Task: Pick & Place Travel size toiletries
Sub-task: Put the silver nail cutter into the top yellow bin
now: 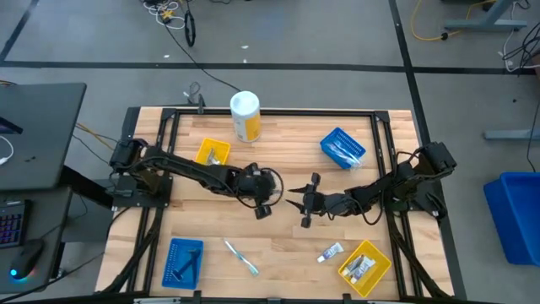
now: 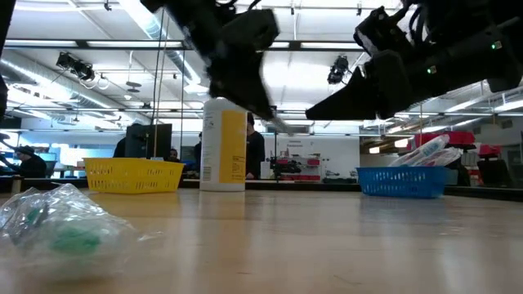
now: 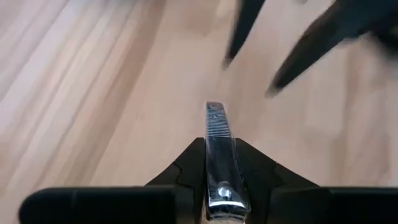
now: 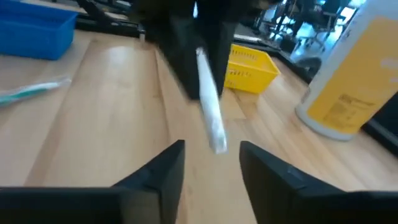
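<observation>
With the left gripper (image 3: 219,186) pinching the nail clipper (image 3: 217,155), the right gripper (image 4: 211,163), fingers spread just ahead, can stay put while the left one carries it away.

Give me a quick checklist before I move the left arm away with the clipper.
1. Left gripper shut on the nail clipper: ok, the clipper sticks straight out between its fingers.
2. Right gripper open: ok, its fingers stand apart just ahead of the clipper's tip.
3. Right gripper out of the way: ok, the clipper's tip is clear of its open fingers.
4. Clipper lifted off the table: ok, the low view shows both grippers in the air.
5. Which tray the clipper goes to: cannot tell.
</observation>
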